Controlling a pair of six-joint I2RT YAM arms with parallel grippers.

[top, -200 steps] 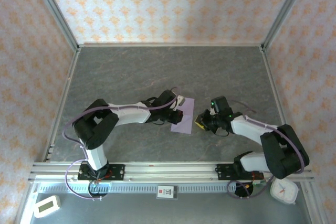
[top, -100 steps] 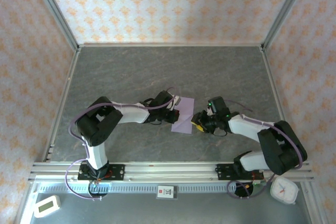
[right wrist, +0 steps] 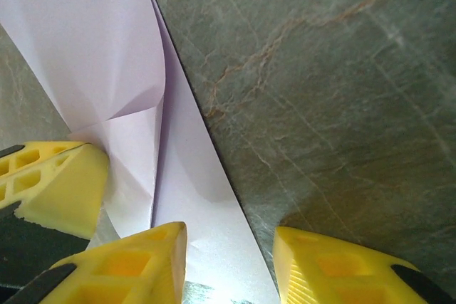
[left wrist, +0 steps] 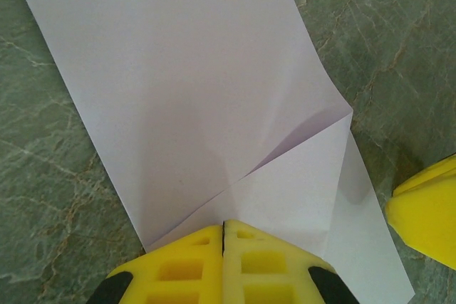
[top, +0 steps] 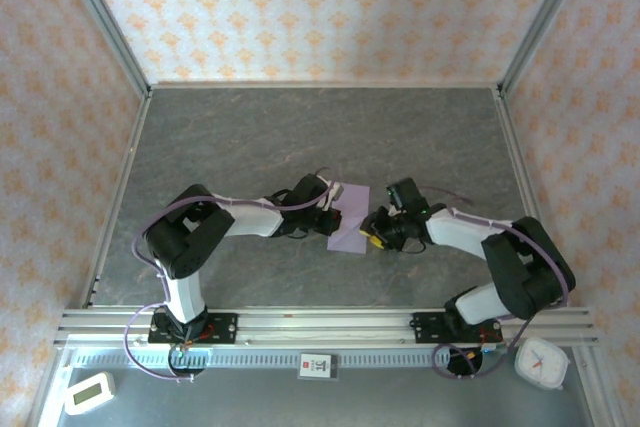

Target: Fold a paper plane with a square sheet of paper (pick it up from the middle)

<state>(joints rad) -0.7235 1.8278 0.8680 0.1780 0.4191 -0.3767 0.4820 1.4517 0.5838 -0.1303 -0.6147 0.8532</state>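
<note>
The square sheet of paper (top: 350,222) lies mid-table as a lavender strip, folded over, with one corner flap (left wrist: 306,176) turned in along a diagonal crease; it has no dart shape. My left gripper (left wrist: 224,224) is shut, its yellow tips pressed together and resting on top of the paper at the flap's crease (top: 335,209). My right gripper (right wrist: 228,265) is open and low over the sheet's right edge (top: 372,231). One finger is over the paper (right wrist: 192,197), the other over bare table. The left fingers (right wrist: 60,186) sit close beside it.
The grey marbled table (top: 300,137) is walled by patterned panels and metal posts. A metal rail (top: 320,325) runs along the near edge. Beyond it lie a white clock (top: 541,363) at right and a small white timer (top: 88,393) at left.
My right gripper has slid left up to the paper's edge and its jaws have spread apart. The left gripper has stayed shut on top of the sheet, barely shifting.
</note>
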